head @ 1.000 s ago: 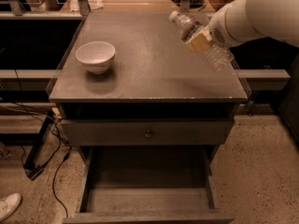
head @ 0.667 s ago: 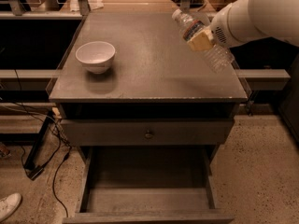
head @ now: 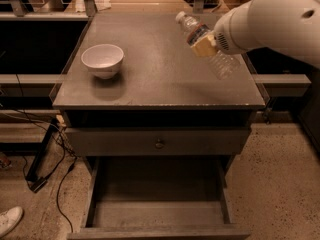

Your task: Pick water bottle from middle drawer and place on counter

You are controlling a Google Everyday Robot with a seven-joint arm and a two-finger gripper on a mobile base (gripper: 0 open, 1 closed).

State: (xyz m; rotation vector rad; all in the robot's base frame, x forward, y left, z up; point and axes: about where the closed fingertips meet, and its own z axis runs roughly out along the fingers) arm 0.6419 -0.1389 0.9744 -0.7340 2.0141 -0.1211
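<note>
My gripper (head: pixel 204 45) is at the end of the white arm that reaches in from the upper right. It is shut on the water bottle (head: pixel 223 64), a clear crinkled bottle with a white cap. The bottle is held tilted, cap pointing up and to the left, above the right side of the counter (head: pixel 155 74). A yellowish finger (head: pixel 206 49) presses on the bottle near its dark label band. The middle drawer (head: pixel 157 204) is pulled open at the bottom of the view and its flat floor is bare.
A white bowl (head: pixel 102 59) stands on the left part of the counter. A shut drawer front with a small round knob (head: pixel 159 143) lies above the open drawer. Cables (head: pixel 55 154) and a white shoe (head: pixel 9 219) lie on the floor at the left.
The gripper and the bottle have shifted slightly to the left over the counter. Nothing else has moved.
</note>
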